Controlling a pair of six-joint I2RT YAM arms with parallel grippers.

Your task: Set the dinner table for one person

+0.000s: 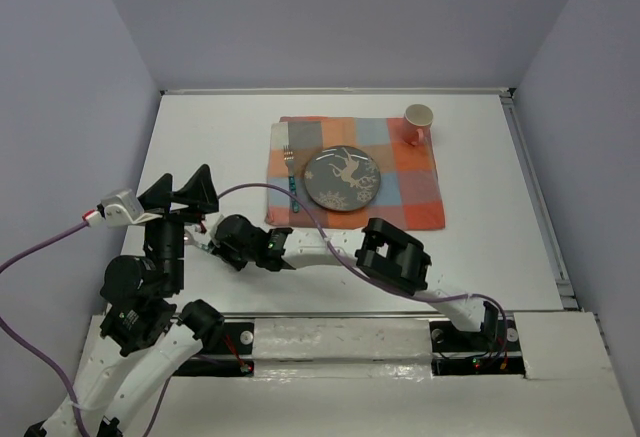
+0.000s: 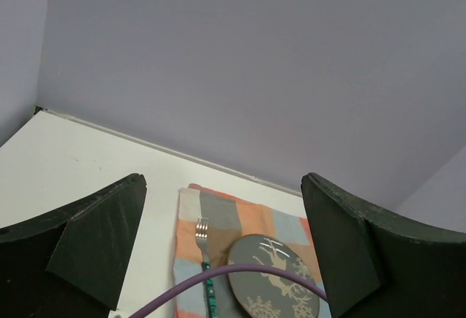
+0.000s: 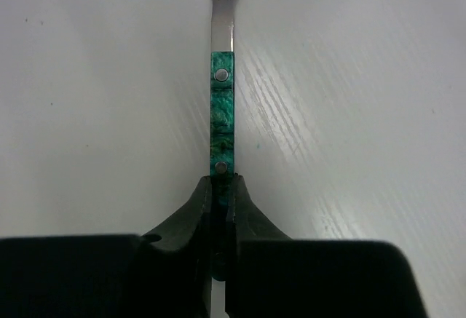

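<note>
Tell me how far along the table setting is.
Done: the plate sits on the cloth, with the fork to its left and the cup at the cloth's far right corner. In hand: the right gripper is shut on a green-handled utensil, probably a spoon, low over the bare table. Left: laying it beside the plate. The left gripper is open and holds nothing.

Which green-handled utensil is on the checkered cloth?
The fork, left of the plate; the other green-handled utensil is pinched in the right claw over bare white table.
</note>
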